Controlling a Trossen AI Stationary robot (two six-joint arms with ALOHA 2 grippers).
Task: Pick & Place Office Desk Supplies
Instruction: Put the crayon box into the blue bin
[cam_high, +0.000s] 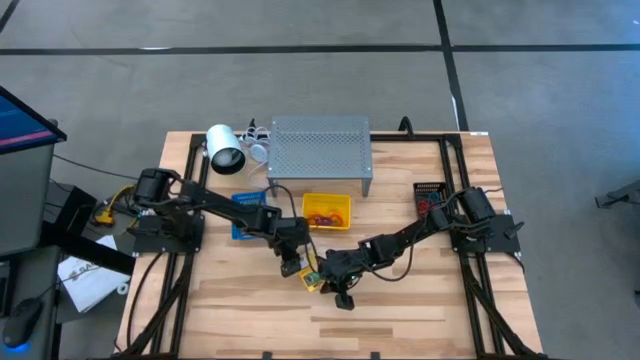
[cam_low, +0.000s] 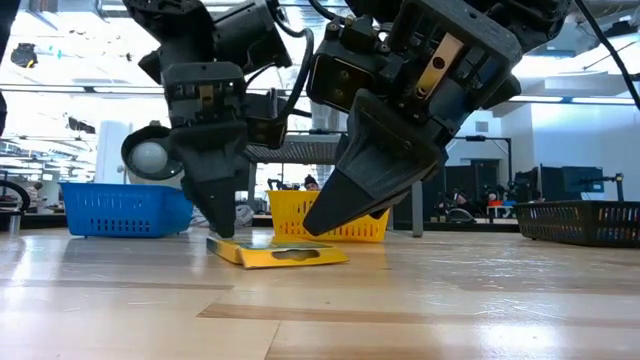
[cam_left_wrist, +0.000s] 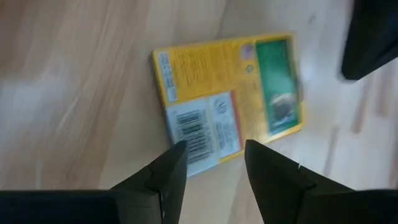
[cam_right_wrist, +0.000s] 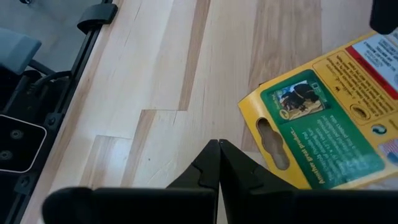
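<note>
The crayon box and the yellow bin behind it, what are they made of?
The crayon box looks like thin printed cardboard with a slight sheen: flat panels, a barcode, a punched hang hole. The yellow bin looks like molded plastic, going by its even color and slotted lattice walls. The table under them looks like pale wood planks, with visible grain and seams.

Bright even overhead light, soft shadows under both arms on the table (cam_high: 400, 310), glare from ceiling lamps in the low view, left wrist view motion-blurred
</note>
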